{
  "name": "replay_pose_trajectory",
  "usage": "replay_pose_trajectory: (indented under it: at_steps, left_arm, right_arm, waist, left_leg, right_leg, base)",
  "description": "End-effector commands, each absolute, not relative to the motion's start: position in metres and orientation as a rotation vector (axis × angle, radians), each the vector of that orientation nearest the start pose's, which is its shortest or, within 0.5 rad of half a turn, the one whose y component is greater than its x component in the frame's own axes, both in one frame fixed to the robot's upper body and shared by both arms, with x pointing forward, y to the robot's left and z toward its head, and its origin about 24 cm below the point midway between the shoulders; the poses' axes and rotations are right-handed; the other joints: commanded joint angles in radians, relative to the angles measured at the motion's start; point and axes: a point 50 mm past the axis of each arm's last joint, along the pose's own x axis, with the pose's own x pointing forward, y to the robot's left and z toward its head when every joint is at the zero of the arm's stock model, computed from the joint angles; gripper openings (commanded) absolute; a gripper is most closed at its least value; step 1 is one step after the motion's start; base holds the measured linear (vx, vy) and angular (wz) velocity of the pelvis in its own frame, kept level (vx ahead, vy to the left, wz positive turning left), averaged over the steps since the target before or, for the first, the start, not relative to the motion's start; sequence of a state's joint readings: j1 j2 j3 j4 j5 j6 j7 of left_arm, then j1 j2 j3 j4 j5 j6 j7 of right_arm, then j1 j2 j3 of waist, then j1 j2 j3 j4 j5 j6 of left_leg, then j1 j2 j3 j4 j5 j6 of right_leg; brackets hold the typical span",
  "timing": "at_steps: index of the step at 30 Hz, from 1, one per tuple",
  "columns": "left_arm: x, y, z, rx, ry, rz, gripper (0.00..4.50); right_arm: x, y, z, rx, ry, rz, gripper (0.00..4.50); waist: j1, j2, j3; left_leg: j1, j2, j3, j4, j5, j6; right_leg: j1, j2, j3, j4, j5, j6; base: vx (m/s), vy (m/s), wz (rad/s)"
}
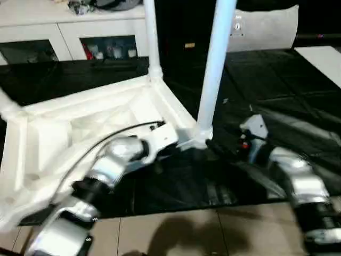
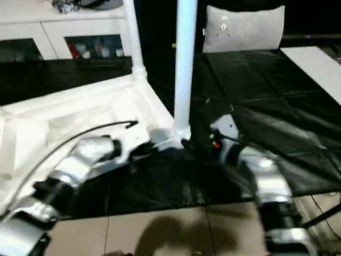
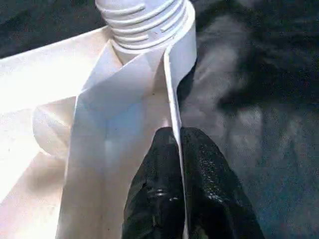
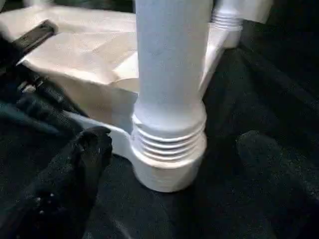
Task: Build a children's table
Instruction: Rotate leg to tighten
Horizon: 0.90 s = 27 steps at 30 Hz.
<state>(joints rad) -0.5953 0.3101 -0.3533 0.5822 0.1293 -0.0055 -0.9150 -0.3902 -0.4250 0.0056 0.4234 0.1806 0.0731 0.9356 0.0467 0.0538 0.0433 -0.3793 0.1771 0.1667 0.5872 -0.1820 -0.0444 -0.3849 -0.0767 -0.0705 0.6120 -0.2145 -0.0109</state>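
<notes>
The white table top point(image 1: 69, 128) lies upside down on a black mat, ribbed underside up. One white leg point(image 1: 152, 37) stands upright in the far corner socket. A second leg point(image 1: 213, 69) stands in the near right corner socket point(image 4: 167, 169), with its thread ridges showing above the socket. Another leg's end point(image 1: 6, 105) shows at the left corner. My left gripper point(image 3: 177, 134) is shut on the thin rim wall point(image 3: 172, 74) of the top, just beside that near socket. My right gripper point(image 4: 174, 142) is open low at the near leg's base, one black finger point(image 4: 84, 154) on each side.
The black mat point(image 1: 277, 80) covers the work table under and to the right of the top. Beige tiles point(image 1: 186, 229) run along the near edge. A white cabinet point(image 1: 64, 26) stands at the back left, a grey cushion point(image 2: 242, 26) at the back, a white board point(image 1: 325, 58) at far right.
</notes>
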Motion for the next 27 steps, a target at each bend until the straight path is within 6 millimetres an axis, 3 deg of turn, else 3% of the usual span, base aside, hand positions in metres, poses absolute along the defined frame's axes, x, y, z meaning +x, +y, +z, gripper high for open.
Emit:
replay_pose_trajectory:
  at_steps: [1,4,11,13,22,27]
  left_arm:
    - [0.313,0.109,0.040,0.651,0.346,-1.282,0.00]
    - [0.306,0.119,0.039,0.708,0.375,-1.404,0.00]
    - [0.299,0.122,0.040,0.719,0.373,-1.518,0.00]
    - [0.297,0.122,0.041,0.710,0.367,-1.562,0.00]
    - [0.290,0.120,0.044,0.722,0.362,-1.671,0.00]
    - [0.290,0.120,0.044,0.728,0.362,-1.687,0.00]
  right_arm:
    - [0.305,-0.194,0.068,-0.222,0.191,0.936,4.47]
    - [0.299,-0.196,0.074,-0.251,0.235,1.084,4.47]
    - [0.292,-0.191,0.070,-0.300,0.293,1.241,4.47]
    - [0.291,-0.187,0.069,-0.289,0.314,1.288,4.47]
    - [0.291,-0.176,0.064,-0.256,0.346,1.381,3.72]
    - [0.291,-0.171,0.064,-0.246,0.339,1.399,3.26]
  waist:
    - [0.007,-0.011,-0.063]
    - [0.016,-0.013,-0.061]
    - [0.034,-0.013,-0.062]
    - [0.041,-0.017,-0.063]
    - [0.047,-0.015,-0.063]
    - [0.050,-0.013,-0.066]
  left_leg:
    - [0.009,0.053,-0.012,-0.055,-0.129,0.125]
    - [0.009,0.054,-0.010,-0.055,-0.141,0.128]
    - [0.013,0.060,-0.009,-0.056,-0.145,0.111]
    - [0.014,0.058,-0.008,-0.055,-0.140,0.112]
    - [0.015,0.060,-0.008,-0.056,-0.145,0.098]
    - [0.014,0.059,-0.009,-0.054,-0.128,0.099]
  right_leg:
    - [0.051,-0.071,0.045,-0.065,0.000,-0.270]
    - [0.052,-0.071,0.044,-0.065,-0.022,-0.270]
    - [0.046,-0.073,0.046,-0.060,-0.025,-0.277]
    - [0.047,-0.075,0.047,-0.060,-0.026,-0.278]
    - [0.044,-0.075,0.048,-0.059,-0.044,-0.274]
    - [0.046,-0.075,0.047,-0.054,-0.007,-0.276]
  base:
    - [0.000,0.000,0.00]
    - [0.000,0.000,0.00]
    - [0.000,0.000,0.00]
    - [0.000,0.000,0.00]
    - [0.000,0.000,0.00]
    - [0.000,0.000,0.00]
